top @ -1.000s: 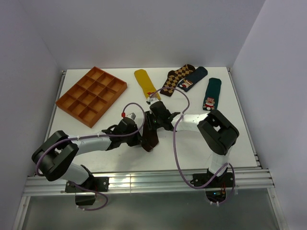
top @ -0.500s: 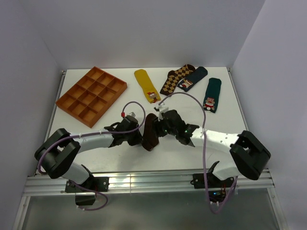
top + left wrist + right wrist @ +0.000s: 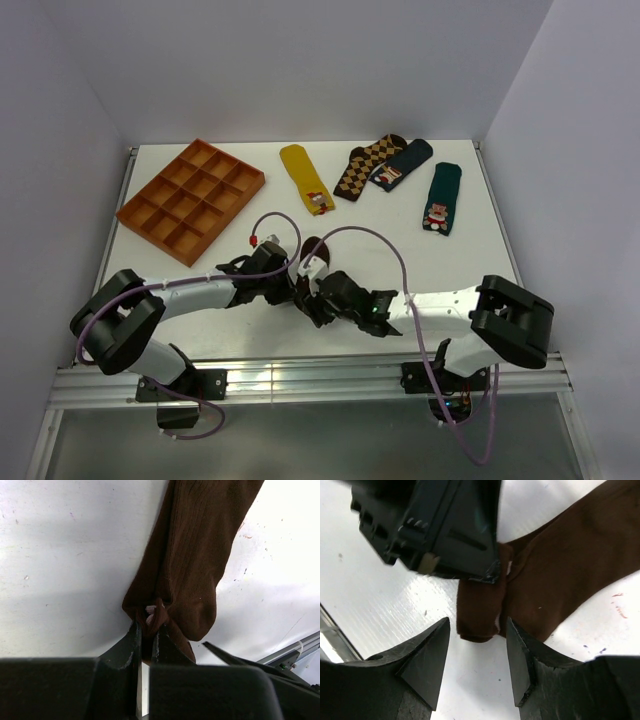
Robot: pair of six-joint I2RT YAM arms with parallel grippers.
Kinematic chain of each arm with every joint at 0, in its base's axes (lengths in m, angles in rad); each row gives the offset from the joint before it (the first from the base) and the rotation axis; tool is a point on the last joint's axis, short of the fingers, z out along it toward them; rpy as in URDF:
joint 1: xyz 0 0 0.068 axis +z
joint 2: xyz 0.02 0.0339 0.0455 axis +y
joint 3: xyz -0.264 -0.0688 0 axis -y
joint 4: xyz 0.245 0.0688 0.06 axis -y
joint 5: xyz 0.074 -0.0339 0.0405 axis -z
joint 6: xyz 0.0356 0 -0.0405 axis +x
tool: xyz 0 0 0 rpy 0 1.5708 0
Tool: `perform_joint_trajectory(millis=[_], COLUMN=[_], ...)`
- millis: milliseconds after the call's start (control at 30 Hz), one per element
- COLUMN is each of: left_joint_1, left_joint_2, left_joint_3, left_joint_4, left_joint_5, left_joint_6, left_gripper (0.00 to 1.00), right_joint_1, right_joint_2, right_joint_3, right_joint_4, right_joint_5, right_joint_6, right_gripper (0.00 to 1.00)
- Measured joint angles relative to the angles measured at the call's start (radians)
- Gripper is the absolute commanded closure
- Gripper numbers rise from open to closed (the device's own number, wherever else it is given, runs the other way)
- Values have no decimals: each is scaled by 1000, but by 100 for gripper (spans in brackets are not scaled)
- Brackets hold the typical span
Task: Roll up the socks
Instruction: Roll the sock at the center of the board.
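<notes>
The dark brown sock lies in the middle of the table, its folded near end bunched up. My left gripper is shut on that near end; in the left wrist view the jaws pinch a fold of brown fabric with a bit of pale cream showing. From the right my right gripper faces the same end. In the right wrist view it stands open, its fingertips on either side of the sock's bunched end without touching it. The left gripper's body sits just above.
An orange compartment tray stands at the back left. Along the back lie a mustard yellow sock, a diamond-patterned sock, a navy sock and a dark green sock. The table's near rail runs below the arms.
The right arm has swung from the sock's far side round to its near end, its jaws opening wider. The left gripper has kept its hold and barely moved.
</notes>
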Motion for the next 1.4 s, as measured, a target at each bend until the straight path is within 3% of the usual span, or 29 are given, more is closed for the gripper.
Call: perform_joint_trajectory(millis=[300,433,733,833,867,933,967,1033,1200,1400], left_joint_1=[0,0,14,24,26,32,37,45,66,105], left_joint_2=[0,0,-20,-34,-38,-55,-68,-96,-215,-358], left_joint_3=[0,0,-19,-32,-36,-51,-62,-81,-130,-208], left_joint_4=[0,-1,-3,-3,-3,-6,-8,-11,-48,-54], left_joint_5=[0,0,0,1,0,-1,-2,-6,-54,-94], left_joint_6=[-3,-3,-23,-26,-26,-27,-30,-37,-51,-51], left_gripper=[100,100,97,86,74,60,46,30,25,31], right_joint_1=[88,123,134,130,125,108,92,55,-52,-134], right_joint_2=[76,113,185,191,191,188,185,177,165,167], right_joint_3=[40,68,120,129,129,129,129,132,150,218], right_joint_4=[-6,-15,-49,-52,-51,-51,-51,-58,-99,-203], right_joint_5=[99,148,211,201,188,151,120,51,-151,-310], right_joint_6=[-37,-51,-47,-39,-34,-25,-20,-6,13,-3], right_gripper=[46,52,96,100,100,100,100,100,100,100])
